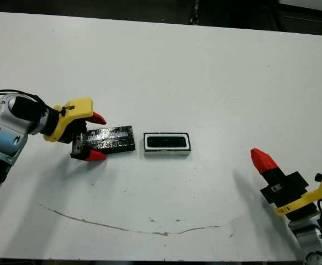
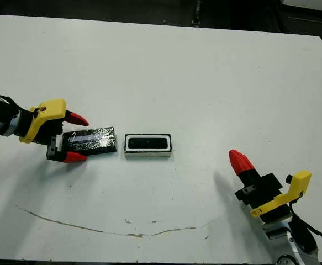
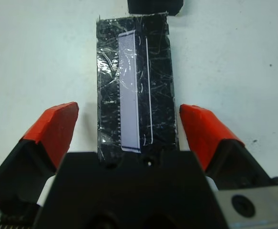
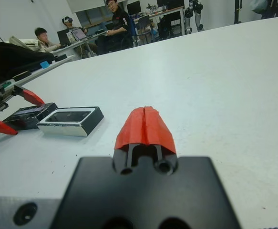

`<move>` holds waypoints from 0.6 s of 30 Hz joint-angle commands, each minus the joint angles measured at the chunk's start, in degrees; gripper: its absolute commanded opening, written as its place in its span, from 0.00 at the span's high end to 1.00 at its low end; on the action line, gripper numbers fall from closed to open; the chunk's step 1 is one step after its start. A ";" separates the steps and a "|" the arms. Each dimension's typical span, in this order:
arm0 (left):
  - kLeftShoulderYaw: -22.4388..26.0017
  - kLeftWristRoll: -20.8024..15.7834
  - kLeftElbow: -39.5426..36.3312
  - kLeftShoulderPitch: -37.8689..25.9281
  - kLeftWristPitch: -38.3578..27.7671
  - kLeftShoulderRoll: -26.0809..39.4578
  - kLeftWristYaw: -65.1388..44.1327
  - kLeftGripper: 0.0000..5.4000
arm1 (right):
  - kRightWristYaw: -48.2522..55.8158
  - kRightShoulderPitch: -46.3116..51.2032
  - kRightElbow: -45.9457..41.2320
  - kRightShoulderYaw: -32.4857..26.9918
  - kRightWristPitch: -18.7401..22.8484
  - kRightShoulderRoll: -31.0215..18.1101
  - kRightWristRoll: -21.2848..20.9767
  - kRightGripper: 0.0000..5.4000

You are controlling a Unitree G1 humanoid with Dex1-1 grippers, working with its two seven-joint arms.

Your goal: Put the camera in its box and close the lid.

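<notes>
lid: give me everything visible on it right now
The lid is a flat black rectangular panel with a glossy, crinkled film-like surface and a pale stripe running along its length. It lies flat on the white table, its long axis pointing at the box, which sits just off its far short end with a small gap. The left gripper is open, one red finger on each side of the lid's near end; neither visibly touches it. The near edge sits under the gripper body.

Glossy, crinkled film wraps the lid (image 3: 134, 86)
</notes>
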 commanded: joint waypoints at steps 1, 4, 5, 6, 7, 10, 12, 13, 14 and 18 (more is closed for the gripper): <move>-0.65 0.44 -0.67 0.60 -0.57 0.65 -0.35 0.07 | -0.07 0.33 0.65 -0.71 -0.31 -0.90 -0.23 1.00; -0.77 0.96 -0.39 0.85 -2.52 0.85 -0.18 0.15 | -0.51 0.26 0.44 -0.82 0.62 -0.94 0.39 1.00; -0.81 1.18 -0.38 0.96 -2.67 0.90 0.04 0.18 | -0.68 0.30 0.38 -0.82 0.85 -1.02 0.43 1.00; -0.76 1.10 -0.14 1.05 -2.77 0.86 -0.03 0.20 | -0.91 0.39 0.27 -0.82 1.03 -1.13 0.35 1.00; -0.72 1.16 -0.05 1.17 -2.90 0.84 0.07 0.23 | -1.08 0.42 0.20 -0.80 1.04 -1.21 0.20 1.00; 0.04 0.59 0.48 1.83 -3.81 0.49 0.53 0.32 | -1.38 0.38 0.06 -0.68 0.88 -1.46 -0.19 1.00; 1.04 -0.48 1.14 2.47 -4.09 -0.03 1.05 0.37 | -0.98 0.28 0.24 -0.66 1.08 -1.57 0.38 1.00; 1.58 -0.99 1.41 2.82 -4.08 -0.30 1.49 0.40 | -0.68 0.19 0.39 -0.62 1.04 -1.61 0.60 1.00; 1.93 -1.28 1.48 3.06 -3.77 -0.48 1.95 0.41 | -0.55 0.15 0.46 -0.56 0.89 -1.63 0.58 1.00; 4.29 -3.27 1.61 4.73 -4.71 -1.64 4.42 0.41 | -0.96 0.32 0.23 -0.29 0.26 -1.37 -0.14 1.00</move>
